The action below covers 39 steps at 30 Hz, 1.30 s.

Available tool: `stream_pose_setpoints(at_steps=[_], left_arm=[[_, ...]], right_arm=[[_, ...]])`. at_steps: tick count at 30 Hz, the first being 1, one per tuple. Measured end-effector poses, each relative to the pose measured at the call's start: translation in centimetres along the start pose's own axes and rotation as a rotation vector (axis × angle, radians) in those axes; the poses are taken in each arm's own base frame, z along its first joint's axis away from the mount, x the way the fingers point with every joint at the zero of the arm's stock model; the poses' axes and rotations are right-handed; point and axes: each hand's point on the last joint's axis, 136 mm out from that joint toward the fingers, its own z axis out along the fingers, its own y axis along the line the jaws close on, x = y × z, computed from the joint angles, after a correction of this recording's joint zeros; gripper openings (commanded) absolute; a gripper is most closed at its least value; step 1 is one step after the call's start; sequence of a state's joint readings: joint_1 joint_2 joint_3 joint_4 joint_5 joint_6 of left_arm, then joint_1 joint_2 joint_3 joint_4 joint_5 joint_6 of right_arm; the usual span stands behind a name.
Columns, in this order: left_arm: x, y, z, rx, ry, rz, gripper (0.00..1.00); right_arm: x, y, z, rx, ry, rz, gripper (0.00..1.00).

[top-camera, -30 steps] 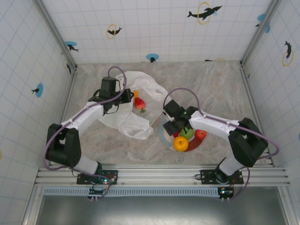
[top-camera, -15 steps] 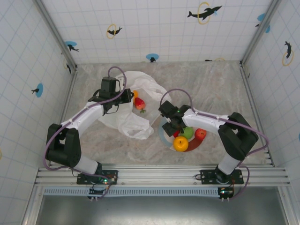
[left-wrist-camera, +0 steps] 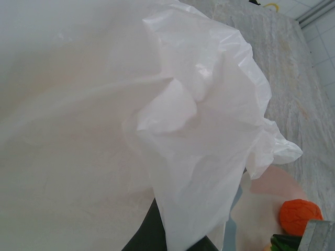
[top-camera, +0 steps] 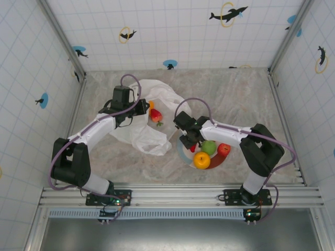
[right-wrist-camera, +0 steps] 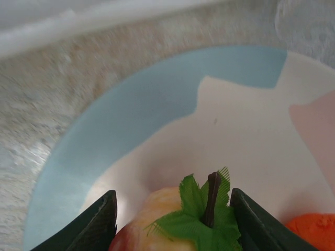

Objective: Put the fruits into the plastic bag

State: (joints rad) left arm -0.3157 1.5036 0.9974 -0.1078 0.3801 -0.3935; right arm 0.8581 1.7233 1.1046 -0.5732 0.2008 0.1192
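Note:
The plastic bag (top-camera: pixel 148 130) lies crumpled left of centre, and my left gripper (top-camera: pixel 137 107) is shut on its upper edge, lifting a fold (left-wrist-camera: pixel 199 130) from the dark jaws (left-wrist-camera: pixel 175 243). A strawberry (top-camera: pixel 156 116) and an orange (top-camera: pixel 151 104) lie in its mouth. My right gripper (top-camera: pixel 190 141) has closed on a fruit over the plate (top-camera: pixel 181 151). A red-yellow apple (right-wrist-camera: pixel 152 222) with a green leaf sits between its fingers (right-wrist-camera: pixel 99 222), the leaf brushing the right one. A green apple (top-camera: pixel 209 147), a red apple (top-camera: pixel 224 149) and an orange (top-camera: pixel 201 160) also rest on the plate.
The plate's blue and pink surface (right-wrist-camera: pixel 157 104) spreads under the right gripper, close to the bag's right edge. The marble tabletop (top-camera: pixel 246 99) extends behind and to the right. Tiled walls with metal posts (top-camera: pixel 76 68) enclose the table.
My right gripper has slid left across the plate and has closed on the red-yellow apple. The left gripper and the bag have stayed put.

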Motion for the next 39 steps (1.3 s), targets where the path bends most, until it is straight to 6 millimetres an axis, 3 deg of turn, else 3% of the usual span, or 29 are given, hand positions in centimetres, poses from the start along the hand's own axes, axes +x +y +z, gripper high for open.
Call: stream_pose_setpoints(at_steps=[6,14,26,39], left_arm=[[0.1,-0.1,0.1,0.000,0.002,0.003,0.00],[0.1,-0.1,0.1,0.000,0.002,0.003,0.00],[0.1,-0.2,0.1,0.001,0.002,0.003,0.00],[0.1,-0.2,0.1,0.004,0.002,-0.004,0.00]], right_arm=[[-2.8,0.7,-0.3,-0.030,-0.074,0.005,0.51],[-4.9,1.0,-0.6,-0.065,-0.154,0.021,0.51],[-13.7,3.2,-4.7,-0.214,-0.570,0.029,0.51],[-19.0,4.1,-3.7,-0.287,-0.799,0.162,0.51]])
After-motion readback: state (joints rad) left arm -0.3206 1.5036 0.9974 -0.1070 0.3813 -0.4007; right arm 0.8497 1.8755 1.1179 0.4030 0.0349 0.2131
